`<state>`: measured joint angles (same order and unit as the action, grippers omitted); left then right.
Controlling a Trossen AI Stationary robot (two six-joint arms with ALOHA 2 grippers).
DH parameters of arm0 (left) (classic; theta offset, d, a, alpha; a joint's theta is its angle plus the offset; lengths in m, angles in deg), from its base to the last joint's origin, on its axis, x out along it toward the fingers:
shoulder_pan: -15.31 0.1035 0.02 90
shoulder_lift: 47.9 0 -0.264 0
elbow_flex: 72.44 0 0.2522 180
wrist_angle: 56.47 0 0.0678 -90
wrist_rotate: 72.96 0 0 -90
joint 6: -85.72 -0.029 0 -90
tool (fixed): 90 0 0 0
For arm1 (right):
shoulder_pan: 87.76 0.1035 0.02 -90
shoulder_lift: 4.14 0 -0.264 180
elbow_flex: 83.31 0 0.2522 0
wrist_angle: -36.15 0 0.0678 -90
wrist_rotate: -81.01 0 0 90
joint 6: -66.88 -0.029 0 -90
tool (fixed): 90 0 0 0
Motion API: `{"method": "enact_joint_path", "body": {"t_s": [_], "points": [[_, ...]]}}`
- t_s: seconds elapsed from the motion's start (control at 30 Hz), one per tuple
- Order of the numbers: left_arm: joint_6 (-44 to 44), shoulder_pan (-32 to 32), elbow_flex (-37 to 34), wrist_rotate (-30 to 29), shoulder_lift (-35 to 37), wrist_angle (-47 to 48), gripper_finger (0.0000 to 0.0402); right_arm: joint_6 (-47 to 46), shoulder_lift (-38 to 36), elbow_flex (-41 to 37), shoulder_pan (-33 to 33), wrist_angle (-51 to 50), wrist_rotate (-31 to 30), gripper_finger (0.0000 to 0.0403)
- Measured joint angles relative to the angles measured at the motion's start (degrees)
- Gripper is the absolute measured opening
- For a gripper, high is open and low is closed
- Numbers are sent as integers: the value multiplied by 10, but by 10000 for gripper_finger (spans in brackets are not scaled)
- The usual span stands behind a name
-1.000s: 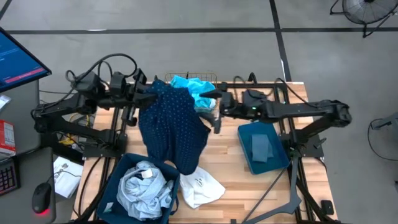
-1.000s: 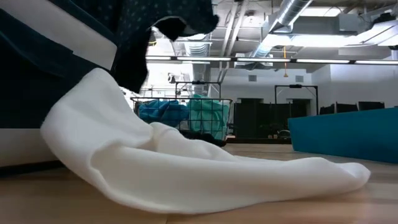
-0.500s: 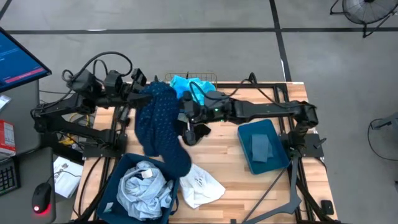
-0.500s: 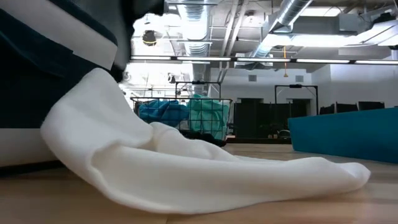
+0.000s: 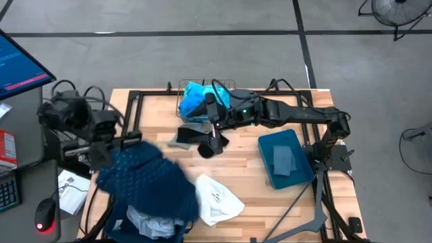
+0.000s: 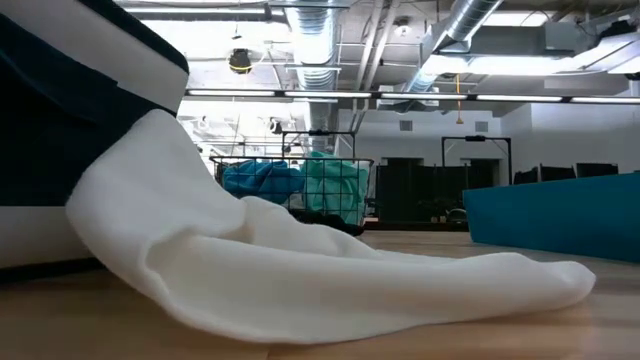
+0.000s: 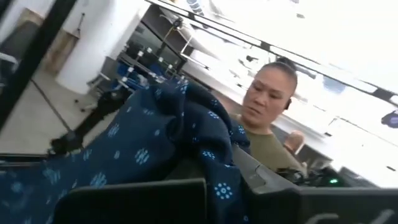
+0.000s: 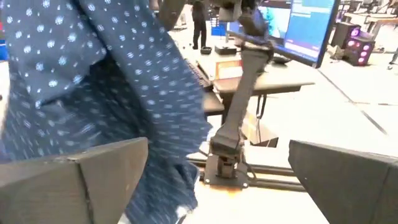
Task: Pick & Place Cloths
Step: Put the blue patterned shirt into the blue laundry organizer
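Left pincer (image 5: 128, 143) is clenched on the navy dotted cloth (image 5: 152, 182) at the counter's (image 5: 243, 189) left edge, the cloth hanging over the near-left teal bin (image 5: 121, 219) and the pale grey-blue cloth (image 5: 152, 221) inside. Right pincer (image 5: 210, 143) is released mid-counter, just in front of the gold wire basket (image 5: 202, 88) holding turquoise and blue cloths (image 5: 196, 96). White cloth (image 5: 217, 199) lies on the counter beside the bin.

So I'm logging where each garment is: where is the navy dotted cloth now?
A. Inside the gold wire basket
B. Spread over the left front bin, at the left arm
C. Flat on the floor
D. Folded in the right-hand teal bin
B: in the high view the navy dotted cloth is draped over the left front bin, by the left gripper.
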<state>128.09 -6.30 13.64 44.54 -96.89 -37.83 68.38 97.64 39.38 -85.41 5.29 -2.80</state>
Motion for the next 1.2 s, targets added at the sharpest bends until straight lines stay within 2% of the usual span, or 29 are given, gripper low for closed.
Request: {"method": "enact_joint_path", "body": {"t_s": [0.2, 0.33, 0.53, 0.73, 0.83, 1.0, 1.1, 1.2], "points": [[-4, -156, 0, -156, -12, 58, 1, 0, 1, 0, 19, -9, 0, 380], [-52, -231, 0, -281, -24, 128, 1, 0, 1, 0, 21, -19, -1, 380], [-112, -262, -1, -476, -33, 266, 1, 0, 1, 0, 11, -20, -3, 379], [-63, -263, -28, -612, -29, 404, 1, -34, 1, 0, 1, -33, -3, 379], [-11, -263, -75, -638, -27, 427, 1, -37, 1, 0, 2, -51, -3, 379], [96, -270, -151, -635, -29, 427, 1, -52, 1, 0, 3, -71, -3, 379], [150, -290, -182, -610, -28, 426, 1, -52, 1, 0, 3, -76, -2, 379], [230, -312, -216, -555, -40, 425, 1, -52, 1, 0, 3, -77, -2, 379]]}}
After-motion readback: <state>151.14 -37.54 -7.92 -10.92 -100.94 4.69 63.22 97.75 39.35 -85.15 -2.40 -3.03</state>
